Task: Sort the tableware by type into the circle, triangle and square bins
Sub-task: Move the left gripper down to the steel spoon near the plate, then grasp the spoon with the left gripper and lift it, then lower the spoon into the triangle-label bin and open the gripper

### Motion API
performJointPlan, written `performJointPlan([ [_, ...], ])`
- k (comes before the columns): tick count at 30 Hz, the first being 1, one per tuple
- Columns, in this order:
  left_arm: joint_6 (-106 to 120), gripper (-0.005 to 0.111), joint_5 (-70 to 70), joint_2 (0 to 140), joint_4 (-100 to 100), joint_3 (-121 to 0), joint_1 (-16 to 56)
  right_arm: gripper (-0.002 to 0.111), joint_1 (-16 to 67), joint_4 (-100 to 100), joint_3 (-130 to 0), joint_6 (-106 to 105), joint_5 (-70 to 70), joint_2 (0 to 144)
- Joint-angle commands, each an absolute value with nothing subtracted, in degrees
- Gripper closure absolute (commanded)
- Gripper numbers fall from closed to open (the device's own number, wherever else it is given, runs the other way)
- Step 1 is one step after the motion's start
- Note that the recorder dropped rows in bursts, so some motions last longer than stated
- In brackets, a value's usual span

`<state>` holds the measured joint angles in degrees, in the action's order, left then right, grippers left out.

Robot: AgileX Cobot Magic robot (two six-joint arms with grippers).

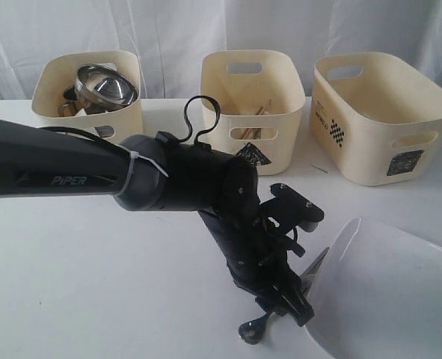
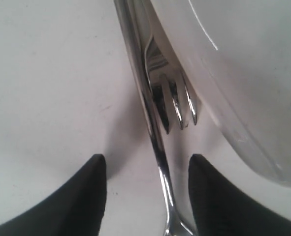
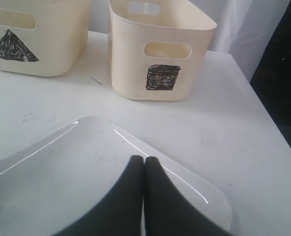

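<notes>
My left gripper is open low over the table, its jaws either side of a steel spoon handle without touching it. The spoon's end sticks out below the gripper. A steel fork lies beside that handle, against the rim of the large white plate. My right gripper is shut with nothing in it, above the plate. The triangle bin and the square bin stand beyond it.
Three cream bins line the back of the white table. The left bin holds steel bowls, the middle bin holds wooden chopsticks, and the right bin shows nothing inside. My left arm crosses the foreground.
</notes>
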<state>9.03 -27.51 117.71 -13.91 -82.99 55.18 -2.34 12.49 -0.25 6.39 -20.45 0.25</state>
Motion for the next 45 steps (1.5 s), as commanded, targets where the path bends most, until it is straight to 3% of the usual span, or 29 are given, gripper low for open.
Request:
performJointPlan([
  [1, 8.9, 0.063, -29.5, 118.6, -14.1, -82.7, 55.4, 0.108, -2.4, 12.5, 0.0, 6.3, -20.1, 0.0],
  [11, 8.8, 0.068, -31.0, 119.3, -14.1, -82.7, 55.4, 0.108, -2.4, 12.5, 0.0, 6.3, -20.2, 0.0],
  [13, 8.8, 0.080, -31.0, 119.3, -14.1, -82.7, 55.4, 0.108, -2.4, 12.5, 0.0, 6.3, -20.2, 0.0],
  [15, 8.8, 0.103, -31.9, 119.2, -14.1, -83.1, 55.4, 0.108, -2.4, 12.5, 0.0, 6.3, -20.2, 0.0],
  [16, 9.1, 0.107, -32.9, 119.2, -13.7, -83.7, 55.4, 0.108, -2.4, 12.5, 0.0, 6.3, -20.1, 0.0],
  [20, 8.9, 0.107, -38.1, 118.5, -9.1, -87.4, 55.4, 0.108, -2.4, 12.5, 0.0, 6.3, -20.1, 0.0],
  [31, 3.9, 0.107, -36.3, 110.8, 1.5, -88.2, 51.8, 0.108, -2.4, 12.5, 0.0, 6.3, -20.1, 0.0],
  [45, 0.0, 0.107, -1.3, 106.8, 7.4, -94.3, 45.8, 0.108, -2.4, 12.4, 0.0, 7.8, -20.1, 0.0],
])
